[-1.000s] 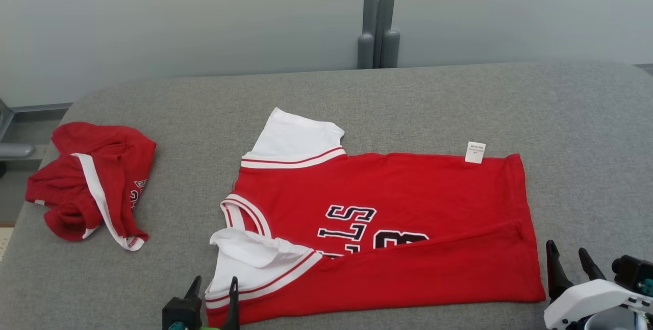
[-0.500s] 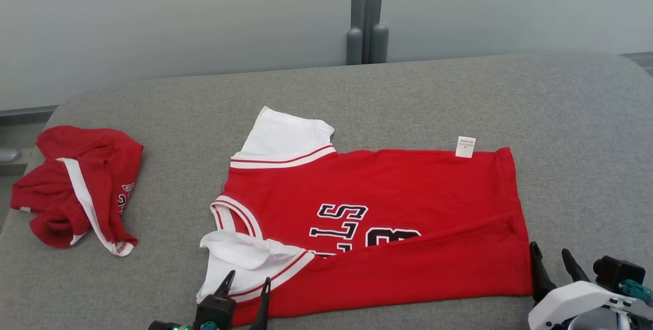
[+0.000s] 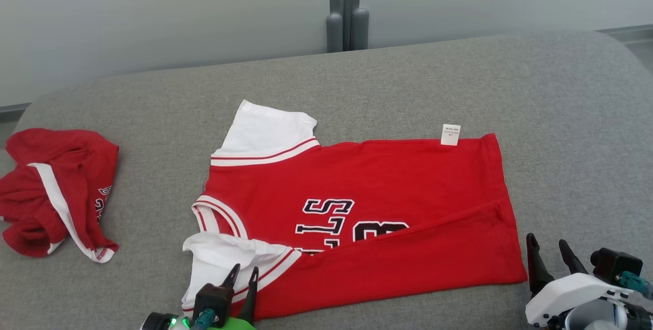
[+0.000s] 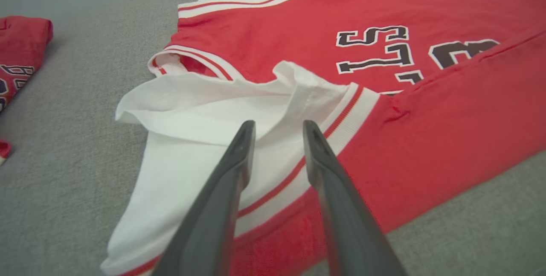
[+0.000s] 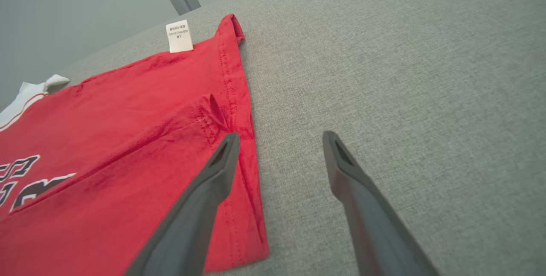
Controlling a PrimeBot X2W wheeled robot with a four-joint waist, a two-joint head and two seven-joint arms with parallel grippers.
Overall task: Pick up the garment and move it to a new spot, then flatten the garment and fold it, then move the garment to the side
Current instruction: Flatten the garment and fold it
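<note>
The garment (image 3: 382, 187) is red with white sleeves, red-and-white striped trim, black white-outlined lettering and a white tag (image 3: 450, 134); the table (image 3: 561, 116) is grey, the cloth (image 3: 56, 192) red with a white stripe.

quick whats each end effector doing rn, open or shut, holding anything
left end effector: open, over the white sleeve of the garment, nothing gripped
right end effector: open, empty, beside the garment's hem
</note>
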